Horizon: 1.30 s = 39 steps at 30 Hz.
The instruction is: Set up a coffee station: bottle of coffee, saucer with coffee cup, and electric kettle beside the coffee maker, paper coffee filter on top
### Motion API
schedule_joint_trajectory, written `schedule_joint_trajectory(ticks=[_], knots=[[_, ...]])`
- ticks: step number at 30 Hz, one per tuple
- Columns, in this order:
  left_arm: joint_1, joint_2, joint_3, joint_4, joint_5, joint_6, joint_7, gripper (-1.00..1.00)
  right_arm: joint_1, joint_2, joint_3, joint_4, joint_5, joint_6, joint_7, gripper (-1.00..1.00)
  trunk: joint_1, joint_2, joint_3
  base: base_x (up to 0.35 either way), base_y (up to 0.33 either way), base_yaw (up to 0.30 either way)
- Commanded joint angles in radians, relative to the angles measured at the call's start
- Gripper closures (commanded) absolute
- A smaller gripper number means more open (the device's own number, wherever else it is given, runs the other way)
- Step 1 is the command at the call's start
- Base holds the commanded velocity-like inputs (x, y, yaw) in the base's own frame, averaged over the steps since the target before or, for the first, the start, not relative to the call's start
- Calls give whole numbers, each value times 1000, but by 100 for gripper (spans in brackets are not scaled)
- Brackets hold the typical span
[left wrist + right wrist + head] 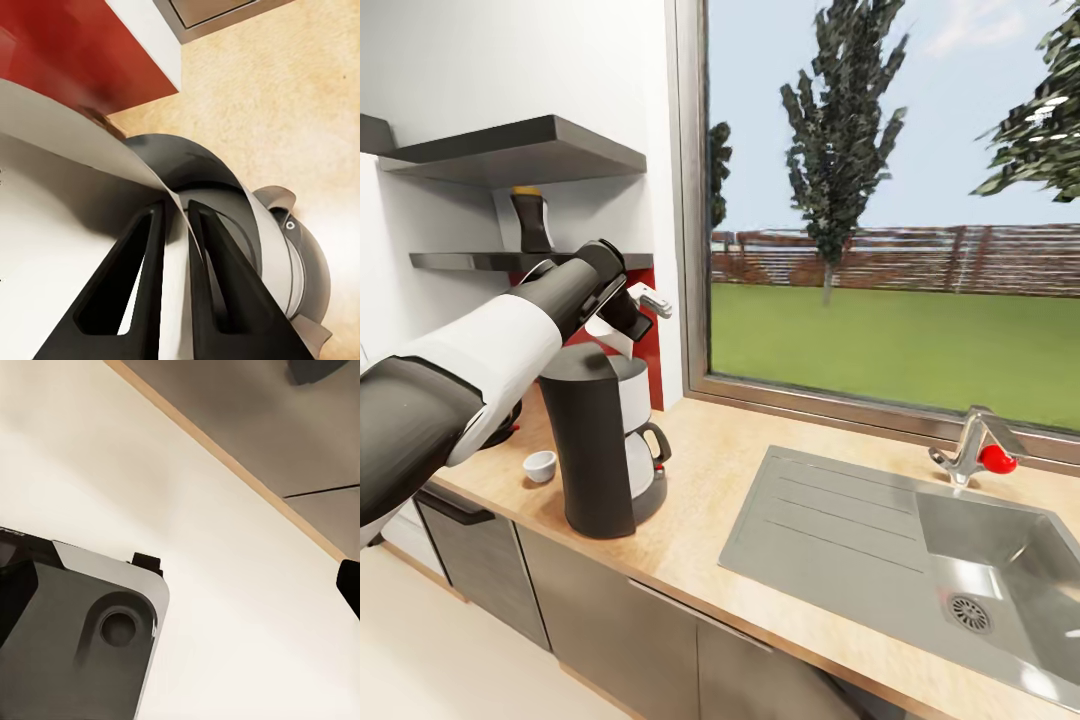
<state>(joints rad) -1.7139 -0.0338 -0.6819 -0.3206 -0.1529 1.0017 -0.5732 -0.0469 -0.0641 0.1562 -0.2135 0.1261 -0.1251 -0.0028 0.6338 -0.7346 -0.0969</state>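
The tall dark-grey coffee maker (588, 450) stands on the light wood kitchen countertop (710, 480). My left gripper (623, 320) hangs just above its flat top (202, 161), shut on the white paper coffee filter (67, 187), which curves down between the fingers (142, 255). In the head view the filter (603, 338) shows under the wrist. The glass carafe with its black handle sits in the coffee maker. A small white coffee cup (540, 465) rests on the counter on the coffee maker's other side. The bottle of coffee (530, 218) with its yellow cap stands on the wall shelf. The saucer is hidden.
A steel sink (880, 540) with a tap (975, 445) lies to the right, below a big window. A red wall panel (645, 350) backs the coffee maker. Two dark shelves (520, 150) hang above. The right wrist view looks at pale floor and a cabinet base (247, 442).
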Motion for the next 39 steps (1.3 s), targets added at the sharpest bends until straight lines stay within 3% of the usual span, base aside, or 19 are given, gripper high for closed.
schedule_joint_trajectory(ticks=[1,39], knots=[[-1,0,-2,-1,-13,0,-11,100,-1,0,0,0,10,-2,0,-100,0,-1,-2,1,-1,0],[-1,1,-1,0,-12,0,-11,100,-1,0,0,0,10,-2,0,-100,0,-1,-36,0,0,0]])
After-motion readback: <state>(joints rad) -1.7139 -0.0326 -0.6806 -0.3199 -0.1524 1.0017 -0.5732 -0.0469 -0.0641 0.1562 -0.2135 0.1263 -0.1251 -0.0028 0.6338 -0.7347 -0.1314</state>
